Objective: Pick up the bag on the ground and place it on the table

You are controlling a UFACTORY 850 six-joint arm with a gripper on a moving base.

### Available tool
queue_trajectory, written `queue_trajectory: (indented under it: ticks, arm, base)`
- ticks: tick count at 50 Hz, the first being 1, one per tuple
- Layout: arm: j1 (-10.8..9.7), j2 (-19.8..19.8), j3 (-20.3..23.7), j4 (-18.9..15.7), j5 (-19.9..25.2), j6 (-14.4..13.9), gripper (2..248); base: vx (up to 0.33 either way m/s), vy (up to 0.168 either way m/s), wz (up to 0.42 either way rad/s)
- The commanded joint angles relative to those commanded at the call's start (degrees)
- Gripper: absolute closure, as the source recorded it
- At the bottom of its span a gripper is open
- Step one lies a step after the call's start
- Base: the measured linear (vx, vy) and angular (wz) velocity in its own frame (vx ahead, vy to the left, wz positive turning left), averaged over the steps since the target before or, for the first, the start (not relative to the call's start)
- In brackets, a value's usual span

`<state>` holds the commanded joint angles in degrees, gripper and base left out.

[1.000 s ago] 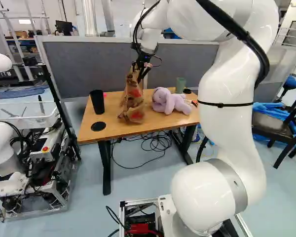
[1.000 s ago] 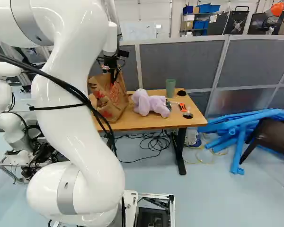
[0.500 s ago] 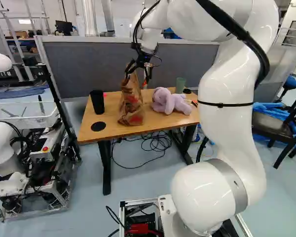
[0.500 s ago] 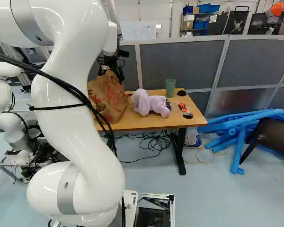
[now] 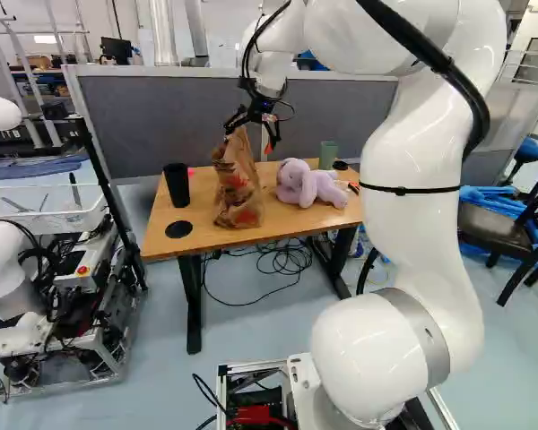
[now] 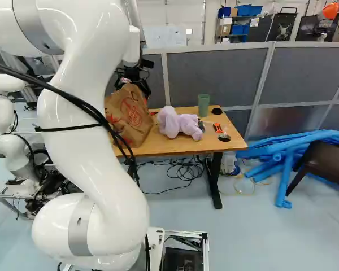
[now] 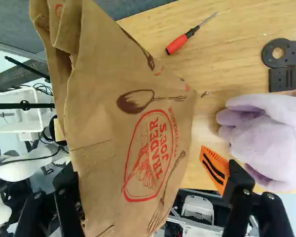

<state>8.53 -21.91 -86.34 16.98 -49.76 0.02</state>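
- One bag point(image 5: 238, 193) stands on the desk point(image 5: 294, 222), left of the desk's middle, nearer the front edge than the back one.
- Its long axis runs roughly upright, top end up; the face with the round red mark turns toward the desk's right edge.
- The fingers point(image 5: 235, 124), two of them, are released and spread wide at the bag's top: one close to it, the other apart. Whether the close one touches, I cannot tell.
- Two cups: a black cup point(image 5: 177, 184) near the left edge, a green cup point(image 6: 203, 104) toward the back edge.
- One plush toy point(image 6: 178, 123) lies between the bag and the right edge, lengthwise along the desk.
- One screwdriver point(image 7: 176, 44) lies beyond the bag in the wrist view, its tip pointing away from the bag.
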Motion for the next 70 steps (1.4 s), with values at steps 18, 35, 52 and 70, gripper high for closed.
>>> queue_trajectory:
  ticks: [18, 35, 52, 70]
  arm:
    - [0.89, 1.0, 1.28, 0.0, 3.01, 0.0, 3]
    - [2.05, 1.87, 2.37, 0.0, 5.52, 0.0, 3]
    - [2.56, 2.51, 3.16, 0.0, 8.68, 0.0, 3]
    - [2.61, 2.57, 3.23, 0.0, 12.47, 0.0, 3]
  base:
    - [0.0, 0.0, 0.0]
    - [0.0, 0.0, 0.0]
    - [0.0, 0.0, 0.0]
    - [0.0, 0.0, 0.0]
